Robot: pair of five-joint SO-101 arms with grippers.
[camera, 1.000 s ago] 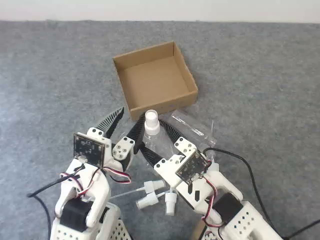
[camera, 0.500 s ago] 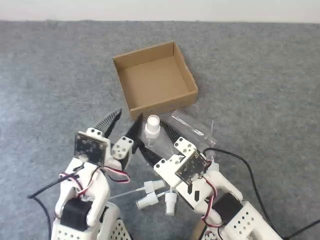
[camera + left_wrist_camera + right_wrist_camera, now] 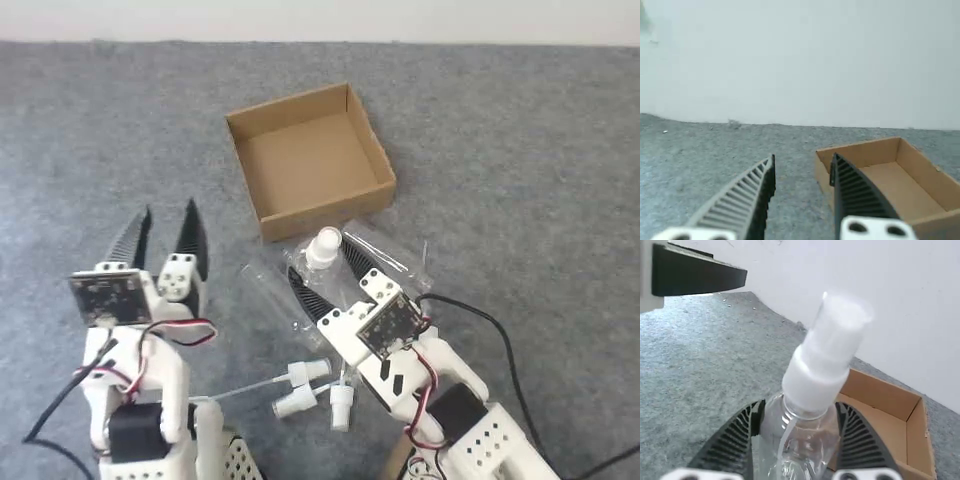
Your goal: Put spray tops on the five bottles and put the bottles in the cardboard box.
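My right gripper point(image 3: 322, 264) is shut on a clear bottle point(image 3: 326, 278) that wears a white spray top point(image 3: 323, 245), just in front of the cardboard box point(image 3: 372, 150). In the right wrist view the bottle point(image 3: 805, 432) leans between the fingers of that gripper point(image 3: 797, 415), its spray top point(image 3: 825, 350) tilted toward the box point(image 3: 890, 405). Off to the left, my left gripper point(image 3: 165, 232) stands open and holds nothing. The left wrist view has this gripper point(image 3: 802, 165) above the carpet, with the box point(image 3: 900, 175) ahead on one side.
Three loose spray tops point(image 3: 305, 374) point(image 3: 294, 404) point(image 3: 342, 405) lie between the arm bases. Clear bottles lie on the carpet by the box front point(image 3: 385, 252) and near the held bottle point(image 3: 262, 290). A black cable point(image 3: 495, 335) runs by the right arm.
My left gripper has swung away to the left. The right gripper has shifted slightly right with the capped bottle, now tilted.
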